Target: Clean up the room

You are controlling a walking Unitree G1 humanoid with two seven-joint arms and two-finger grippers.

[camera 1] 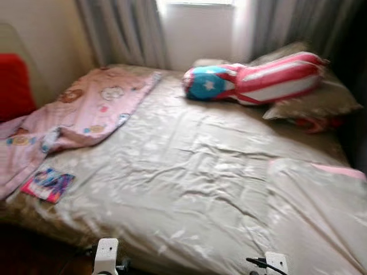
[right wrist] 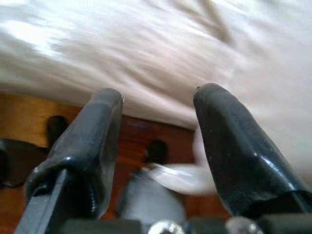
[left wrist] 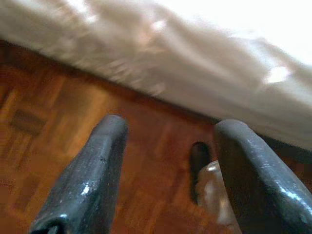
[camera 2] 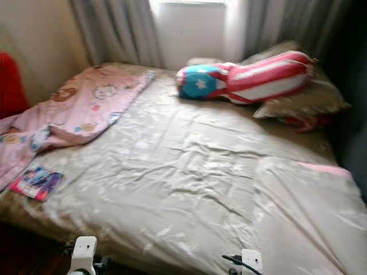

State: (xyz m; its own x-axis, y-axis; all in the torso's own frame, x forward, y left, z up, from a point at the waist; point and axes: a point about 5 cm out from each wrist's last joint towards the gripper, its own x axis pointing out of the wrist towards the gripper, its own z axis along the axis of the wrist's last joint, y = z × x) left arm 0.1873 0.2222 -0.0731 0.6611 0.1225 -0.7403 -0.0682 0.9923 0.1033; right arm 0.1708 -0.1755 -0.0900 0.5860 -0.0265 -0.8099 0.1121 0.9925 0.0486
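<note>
Room: bed (camera 1: 189, 172) with a wrinkled beige sheet takes up most of the scene, slightly blurred. Pink cartoon-print blanket (camera 1: 86, 112) bunched on the left side of the bed, trailing off the left edge. Small colourful book (camera 1: 48, 185) lies flat near the left front corner, just beside the blanket's lower fold. Long pillow (camera 1: 252, 80) with red-and-white stripes and a blue end with a white star lies across the far right, resting on a beige pillow (camera 1: 318, 100). Something red pokes out under that beige pillow, can't tell what. Folded beige blanket (camera 1: 321, 212) with a pink edge at the near right corner. Grey curtains (camera 1: 123, 31) and a bright window behind the bed; red thing (camera 1: 14, 86) at the far left against the wall.

Left pincer (left wrist: 165, 170) hangs low by the near bed edge over the brown parquet floor (left wrist: 58, 136), fingers apart, holding nothing. Right pincer (right wrist: 156, 146) also low at the bed edge, fingers apart, nothing between them, sheet hanging just beyond.
</note>
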